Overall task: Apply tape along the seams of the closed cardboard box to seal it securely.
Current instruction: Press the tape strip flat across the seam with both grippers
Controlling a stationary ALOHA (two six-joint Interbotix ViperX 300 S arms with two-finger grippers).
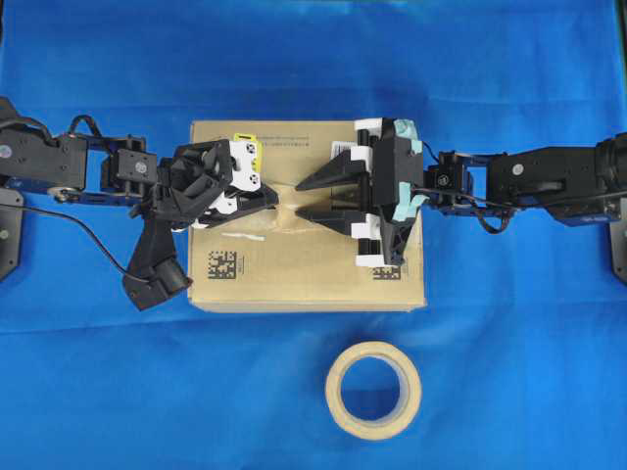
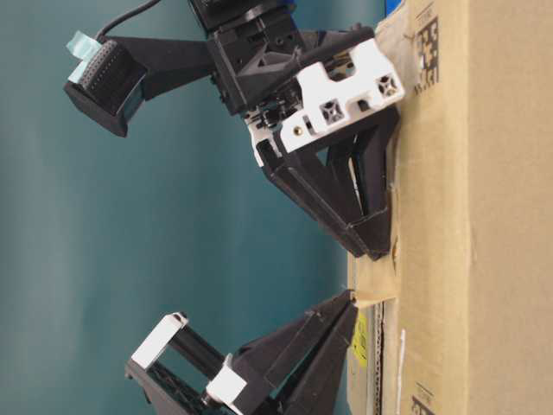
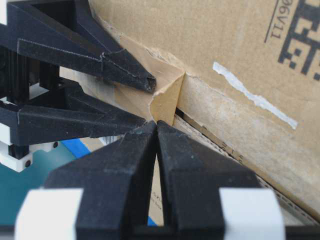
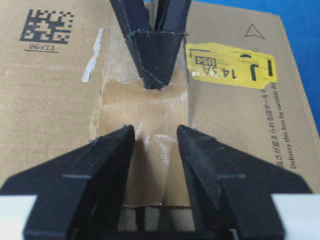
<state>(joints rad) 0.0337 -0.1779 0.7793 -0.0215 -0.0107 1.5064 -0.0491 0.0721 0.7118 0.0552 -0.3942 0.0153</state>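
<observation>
— Blue cloth (image 1: 509, 372) covers the table under the cardboard box (image 1: 294, 274); where is the tape (image 4: 145, 130)?

— On the box top, across the seams (image 3: 210, 135), one edge curling up.

— And the arms?

— Left gripper (image 1: 275, 199), jaws pressed together, touches that raised edge; a grip on it cannot be told. Right gripper (image 1: 299, 197) is spread wide, empty, straddling the strip. A tape roll (image 1: 373, 389) lies near the box.

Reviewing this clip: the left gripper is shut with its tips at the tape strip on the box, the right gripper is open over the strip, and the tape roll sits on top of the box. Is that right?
One detail is wrong: the tape roll lies on the blue cloth in front of the cardboard box, not on top of it, as the overhead view shows. The rest stands: left gripper shut at the tape strip, right gripper open over it.
</observation>
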